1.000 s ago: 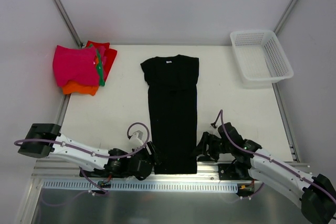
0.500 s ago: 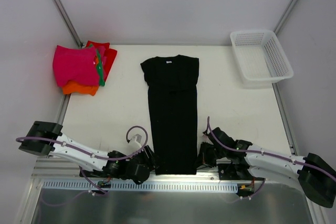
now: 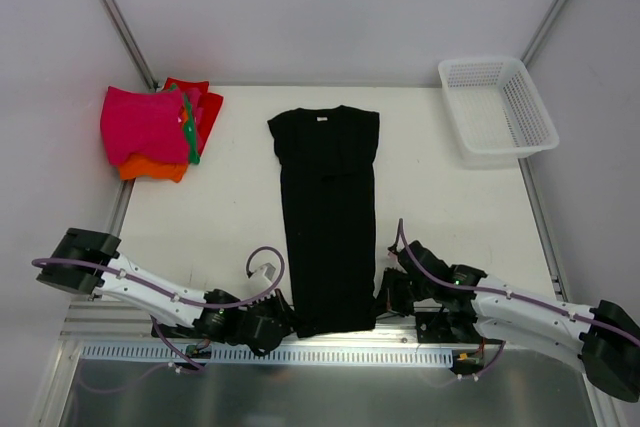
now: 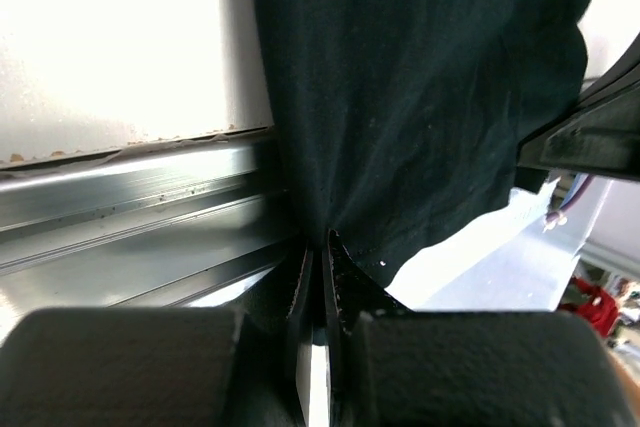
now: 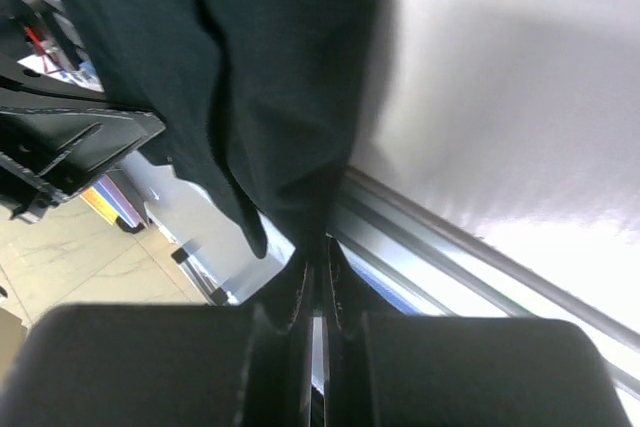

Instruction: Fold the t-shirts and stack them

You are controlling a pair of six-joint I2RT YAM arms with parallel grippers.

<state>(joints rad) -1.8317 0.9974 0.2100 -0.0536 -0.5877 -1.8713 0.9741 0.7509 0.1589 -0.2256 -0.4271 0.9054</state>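
From above, we see the black t-shirt (image 3: pixel 328 217) lying flat and lengthways down the middle of the table (image 3: pixel 220 217), with its collar at the far end and its hem at the near edge. It looks narrow, which we take to mean the sides are already turned in. The left gripper (image 3: pixel 290 325) sits at the near-left hem corner and the right gripper (image 3: pixel 385 302) at the near-right one. With one arm on each corner, the hem can rise level, so we judge that the lengthways fold toward the collar is about to start. The folded shirts (image 3: pixel 155 132) are piled in the far-left corner, pink on top, where the black one should end up. The basket (image 3: pixel 497 107) stands well apart at the far right.

In the left wrist view, the fingers (image 4: pixel 345 292) are pressed together with black cloth gathered between their tips. The shirt fans away from them across the metal rail (image 4: pixel 130 217) at the table's edge. The pinch sits right on the hem, so little fabric bunches up.

In the right wrist view, we see the mirror of this. The jaws are drawn tight on the other hem corner, and the cloth drapes away to the left above the rail.
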